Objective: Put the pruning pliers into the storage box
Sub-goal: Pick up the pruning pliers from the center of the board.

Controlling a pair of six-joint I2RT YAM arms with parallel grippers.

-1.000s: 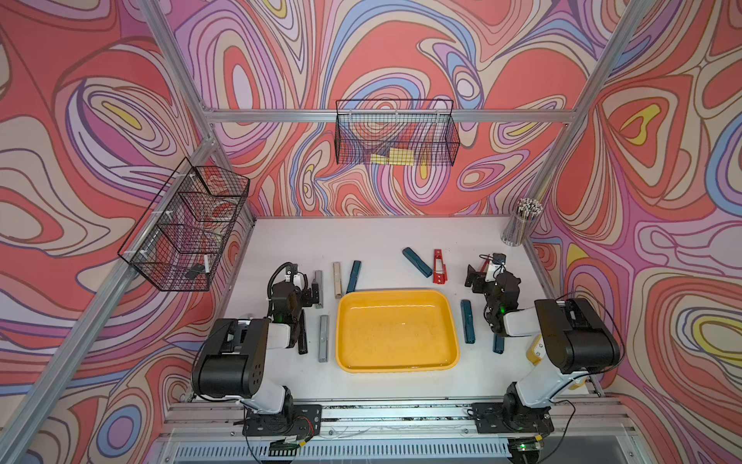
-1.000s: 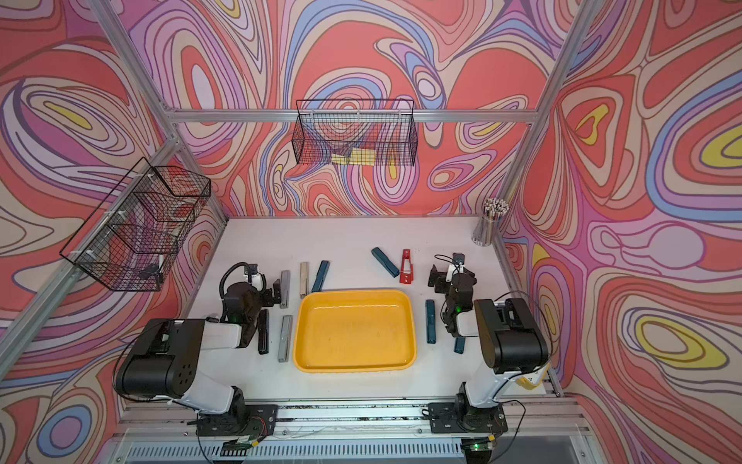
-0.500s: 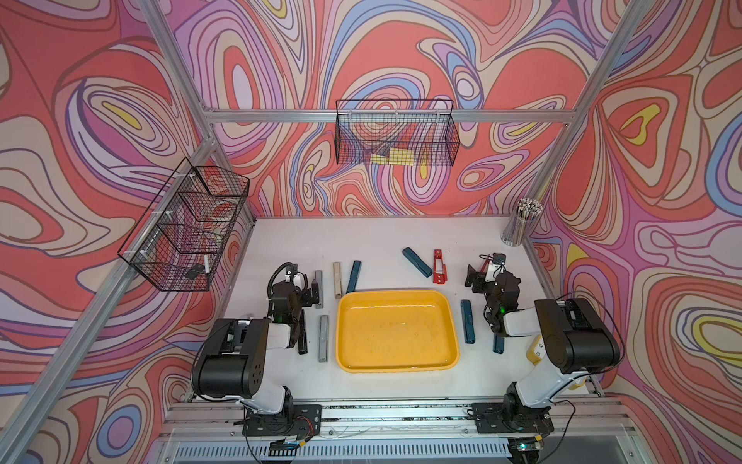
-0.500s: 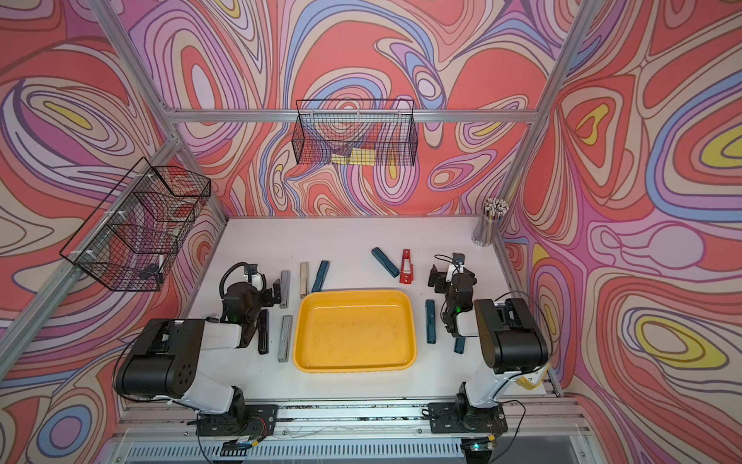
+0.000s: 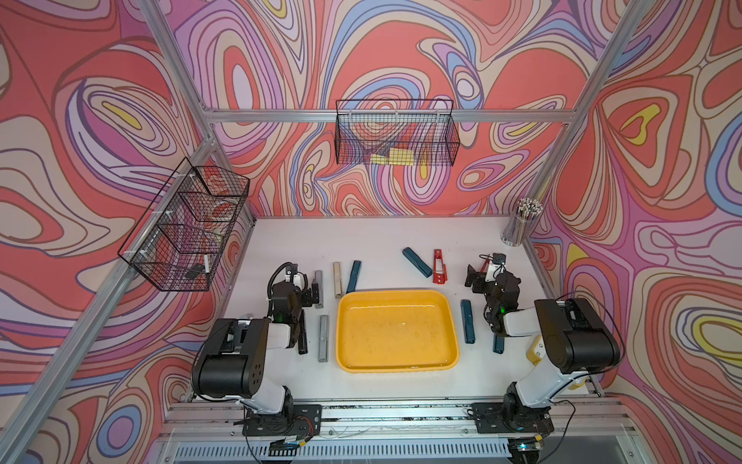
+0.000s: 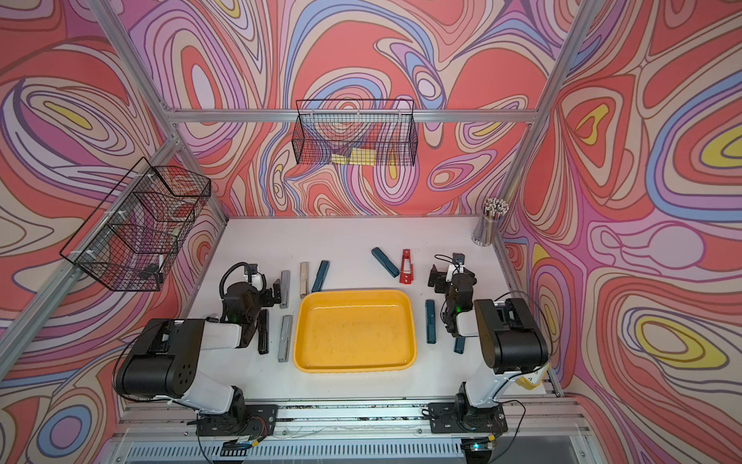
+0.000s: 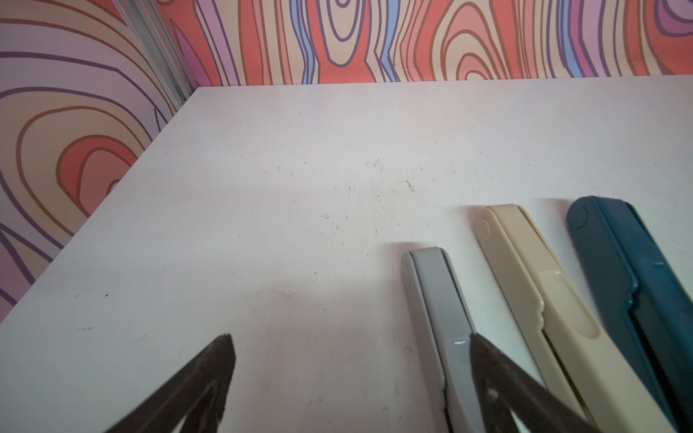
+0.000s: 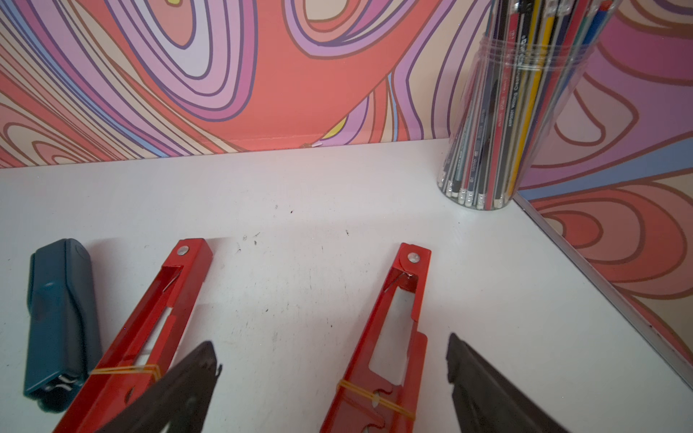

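Observation:
The yellow storage box (image 5: 449, 317) lies between the arms with nothing in it. Pruning pliers lie around it on the white table: grey (image 5: 318, 283), beige (image 5: 337, 274), teal (image 5: 353, 276), grey (image 5: 323, 338) and black (image 5: 302, 337) to its left, teal (image 5: 416, 262) and red (image 5: 439, 266) behind it, two teal (image 5: 467, 326) to its right. My left gripper (image 7: 349, 337) is open low over bare table, one finger over the grey pliers (image 7: 437, 300). My right gripper (image 8: 330, 341) is open, straddling a red pliers (image 8: 362, 412) without touching it.
A clear jar of pencils (image 5: 520, 225) stands in the far right corner. Black wire baskets hang on the back wall (image 5: 395, 138) and the left wall (image 5: 184, 229). A small yellow clock (image 5: 536, 350) sits beside the right arm's base.

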